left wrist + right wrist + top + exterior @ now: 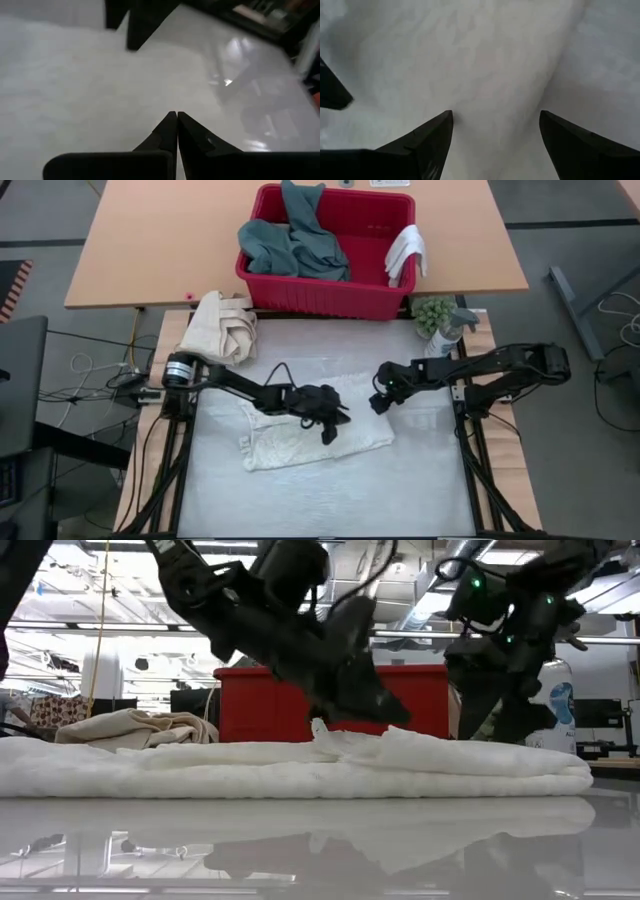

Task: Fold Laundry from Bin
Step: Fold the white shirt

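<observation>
A white textured towel point(300, 442), folded over, lies flat on the table's middle and shows in the low view point(250, 768). My left gripper point(340, 420) is shut and slants down over the towel's middle point(75, 85), pointing toward the table's right. My right gripper point(381, 404) is open and points steeply down over the towel's right edge point(470, 60), one finger on each side of that edge. The red bin point(385, 295) stands at the far side with a teal-green garment point(295, 242) in it and a small white cloth point(405, 252) over its right rim. My left gripper's shut fingertips point(176, 120) are just over the towel's top layer, beside a raised wrinkle point(322, 730). I cannot tell whether they touch the cloth.
A cream canvas cloth point(225, 325) lies bundled at the table's far left corner. A small plant point(433, 313) and a spray bottle point(452, 330) stand at the far right corner. Bare glossy table point(330, 500) lies between the towel and the near edge.
</observation>
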